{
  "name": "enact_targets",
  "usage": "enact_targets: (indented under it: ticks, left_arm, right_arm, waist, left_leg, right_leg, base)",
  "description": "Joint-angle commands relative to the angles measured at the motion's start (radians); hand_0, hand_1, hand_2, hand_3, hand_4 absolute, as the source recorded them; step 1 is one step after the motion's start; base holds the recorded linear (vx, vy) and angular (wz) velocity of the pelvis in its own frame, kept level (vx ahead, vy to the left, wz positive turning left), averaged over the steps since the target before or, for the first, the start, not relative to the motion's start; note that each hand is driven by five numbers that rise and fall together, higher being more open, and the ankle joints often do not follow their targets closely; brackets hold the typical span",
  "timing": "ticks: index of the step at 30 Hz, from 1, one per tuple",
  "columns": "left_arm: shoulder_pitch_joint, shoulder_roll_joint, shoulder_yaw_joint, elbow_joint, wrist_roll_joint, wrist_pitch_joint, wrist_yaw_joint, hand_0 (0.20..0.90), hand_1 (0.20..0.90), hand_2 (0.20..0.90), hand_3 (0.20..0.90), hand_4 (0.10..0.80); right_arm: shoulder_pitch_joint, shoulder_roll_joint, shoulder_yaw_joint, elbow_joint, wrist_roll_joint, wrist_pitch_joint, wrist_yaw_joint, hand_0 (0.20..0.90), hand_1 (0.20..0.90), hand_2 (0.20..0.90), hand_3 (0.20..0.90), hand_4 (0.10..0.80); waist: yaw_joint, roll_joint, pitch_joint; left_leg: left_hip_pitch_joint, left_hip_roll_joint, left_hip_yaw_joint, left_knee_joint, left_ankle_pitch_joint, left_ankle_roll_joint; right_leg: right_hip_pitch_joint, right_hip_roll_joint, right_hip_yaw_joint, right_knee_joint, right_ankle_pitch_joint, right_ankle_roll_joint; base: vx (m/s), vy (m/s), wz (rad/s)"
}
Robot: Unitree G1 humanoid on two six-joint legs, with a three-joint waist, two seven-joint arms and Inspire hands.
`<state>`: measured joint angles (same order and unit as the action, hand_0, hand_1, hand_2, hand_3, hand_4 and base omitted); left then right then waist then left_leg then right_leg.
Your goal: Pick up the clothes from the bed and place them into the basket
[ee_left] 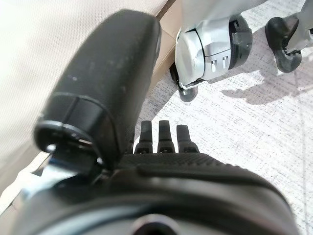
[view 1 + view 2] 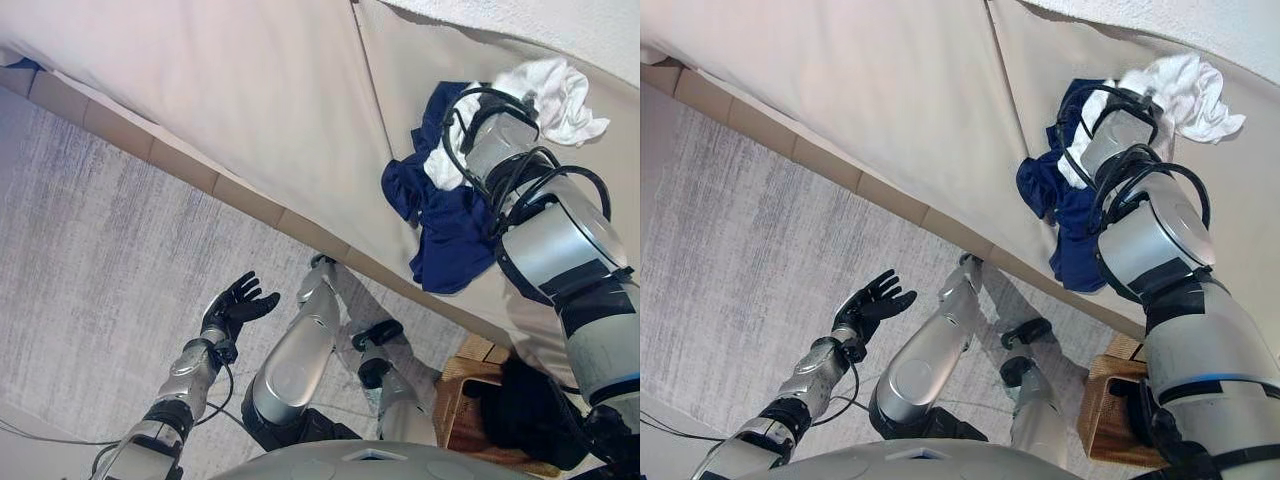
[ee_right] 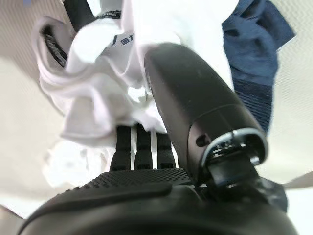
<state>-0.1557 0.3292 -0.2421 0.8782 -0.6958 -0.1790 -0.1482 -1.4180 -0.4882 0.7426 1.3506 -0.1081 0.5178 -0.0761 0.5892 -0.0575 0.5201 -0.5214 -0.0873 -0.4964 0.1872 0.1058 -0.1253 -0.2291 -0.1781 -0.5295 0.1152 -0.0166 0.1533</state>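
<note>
A white garment (image 2: 555,95) and a navy garment (image 2: 450,225) lie bunched together on the beige bed (image 2: 250,90), near its edge. My right arm reaches over them. In the right wrist view my right hand (image 3: 146,196) is pressed into the white garment (image 3: 98,93), with the navy garment (image 3: 254,44) just beyond it. My left hand (image 2: 235,305) hangs open and empty over the floor, away from the bed; its straight fingers (image 1: 166,139) also show in the left wrist view. The wicker basket (image 2: 1105,400) stands on the floor by the bed, below my right arm.
A dark garment (image 2: 535,405) lies in the basket. The bed's tan base edge (image 2: 250,205) runs diagonally across the view. Grey carpet (image 2: 90,250) covers the floor on my left.
</note>
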Motion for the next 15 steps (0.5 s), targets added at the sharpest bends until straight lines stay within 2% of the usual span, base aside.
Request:
enact_targets:
  ticks: [1, 2, 3, 5, 6, 7, 11, 13, 15]
  left_arm:
    - [0.081, 0.103, 0.056, 0.023, -0.005, -0.053, -0.015, 0.900, 0.900, 0.900, 0.900, 0.800]
    - [0.082, 0.103, 0.058, 0.023, -0.006, -0.053, -0.012, 0.900, 0.900, 0.900, 0.900, 0.800]
    - [0.086, 0.100, 0.070, 0.024, -0.005, -0.058, 0.006, 0.900, 0.900, 0.900, 0.900, 0.800]
    - [0.092, 0.101, 0.074, 0.021, -0.004, -0.053, 0.032, 0.900, 0.900, 0.900, 0.900, 0.800]
    - [0.093, 0.101, 0.072, 0.021, -0.002, -0.053, 0.036, 0.900, 0.900, 0.900, 0.900, 0.800]
    - [0.090, 0.102, 0.070, 0.023, 0.002, -0.051, 0.048, 0.900, 0.900, 0.900, 0.900, 0.800]
    - [0.089, 0.105, 0.071, 0.035, 0.011, -0.036, 0.081, 0.900, 0.900, 0.900, 0.900, 0.800]
    - [0.093, 0.107, 0.071, 0.044, 0.026, -0.031, 0.088, 0.900, 0.900, 0.900, 0.900, 0.800]
    - [0.099, 0.116, 0.065, 0.064, 0.055, -0.015, 0.109, 0.900, 0.900, 0.900, 0.900, 0.800]
  right_arm:
    - [-0.056, -0.066, -0.024, -0.055, 0.127, -0.100, -0.287, 0.300, 0.300, 0.300, 0.200, 0.100]
    - [-0.056, -0.071, -0.033, -0.068, 0.130, -0.115, -0.314, 0.300, 0.300, 0.300, 0.200, 0.100]
    - [-0.071, -0.101, -0.073, -0.144, 0.138, -0.209, -0.471, 0.300, 0.300, 0.300, 0.200, 0.100]
    - [-0.071, -0.133, -0.116, -0.238, 0.152, -0.286, -0.584, 0.300, 0.300, 0.300, 0.200, 0.100]
    - [-0.071, -0.141, -0.123, -0.255, 0.150, -0.297, -0.609, 0.300, 0.300, 0.300, 0.200, 0.100]
    - [-0.078, -0.162, -0.139, -0.303, 0.132, -0.321, -0.670, 0.300, 0.300, 0.300, 0.200, 0.100]
    - [-0.075, -0.246, -0.166, -0.492, 0.103, -0.329, -0.783, 0.300, 0.300, 0.300, 0.200, 0.100]
    - [-0.063, -0.275, -0.179, -0.527, 0.088, -0.340, -0.812, 0.300, 0.300, 0.300, 0.200, 0.100]
    - [-0.035, -0.349, -0.203, -0.584, 0.082, -0.364, -0.849, 0.300, 0.300, 0.300, 0.200, 0.100]
  waist:
    - [-0.009, -0.078, 0.000]
    - [-0.011, -0.081, 0.000]
    - [-0.032, -0.099, 0.000]
    - [-0.049, -0.113, 0.000]
    - [-0.052, -0.115, 0.000]
    - [-0.065, -0.121, 0.000]
    - [-0.112, -0.135, 0.000]
    - [-0.130, -0.142, -0.018]
    - [-0.178, -0.157, -0.080]
  left_leg:
    - [0.027, 0.019, 0.128, 0.045, -0.098, 0.103]
    - [0.032, 0.021, 0.131, 0.044, -0.101, 0.103]
    - [0.056, 0.029, 0.143, 0.039, -0.111, 0.102]
    - [0.093, 0.039, 0.162, 0.032, -0.124, 0.104]
    - [0.101, 0.041, 0.165, 0.030, -0.127, 0.104]
    - [0.103, 0.034, 0.173, 0.028, -0.103, 0.108]
    - [0.190, 0.046, 0.216, 0.009, -0.125, 0.112]
    - [0.215, 0.052, 0.231, -0.001, -0.132, 0.113]
    - [0.276, 0.067, 0.264, -0.038, -0.143, 0.114]
  right_leg:
    - [-0.017, -0.005, 0.061, 0.079, 0.052, -0.021]
    - [-0.014, -0.003, 0.066, 0.078, 0.051, -0.021]
    - [0.001, 0.005, 0.090, 0.072, 0.051, -0.021]
    - [0.018, 0.012, 0.119, 0.069, 0.050, -0.019]
    - [0.022, 0.013, 0.125, 0.068, 0.049, -0.019]
    - [0.018, 0.006, 0.126, 0.061, 0.074, -0.024]
    - [0.072, 0.012, 0.170, 0.040, 0.075, -0.016]
    - [0.086, 0.015, 0.183, 0.029, 0.076, -0.013]
    - [0.120, 0.025, 0.208, -0.002, 0.077, -0.009]
  base:
    - [-0.015, -0.041, -0.08]
    - [-0.017, -0.048, -0.15]
    - [-0.012, -0.040, -0.22]
    - [-0.005, -0.028, -0.33]
    - [-0.083, 0.034, -0.45]
    - [-0.095, 0.034, -0.40]
    - [-0.055, -0.007, -0.29]
    - [0.011, -0.045, -0.33]
    - [0.041, -0.095, -0.30]
